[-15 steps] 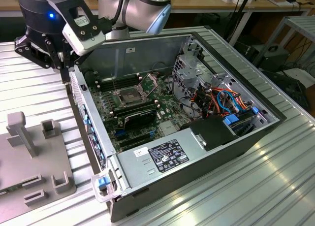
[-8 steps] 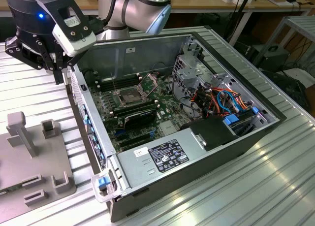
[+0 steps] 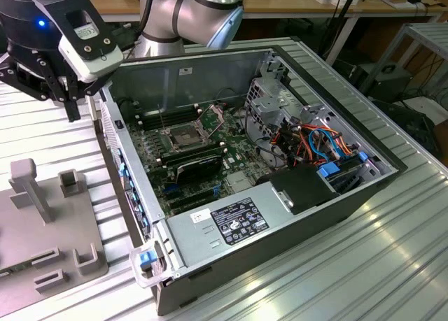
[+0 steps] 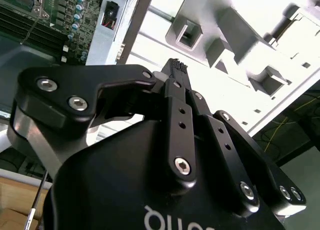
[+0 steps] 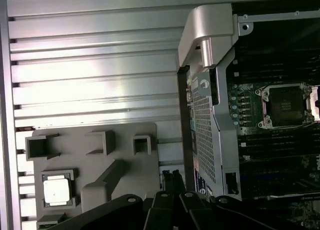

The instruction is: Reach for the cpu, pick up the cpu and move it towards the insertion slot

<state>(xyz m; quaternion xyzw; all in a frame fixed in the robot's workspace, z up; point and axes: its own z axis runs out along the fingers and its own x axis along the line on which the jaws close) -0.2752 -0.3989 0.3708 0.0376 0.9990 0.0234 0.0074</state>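
Hand [image 4: 176, 64] was closed, empty, above the ribbed worktop [image 5: 90, 74] just outside the PC case [image 5: 205, 120]. cpu [image 5: 56, 191] sat in a pocket of the grey fixture [image 5: 125, 160], apart from the hand. Insertion slot [image 5: 285, 105] was inside the case, dark centre exposed.

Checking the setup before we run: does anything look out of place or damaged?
Nothing stands out. The cpu sits flat and square in its pocket on the grey fixture, and the insertion slot lies uncovered with nothing in its dark centre.
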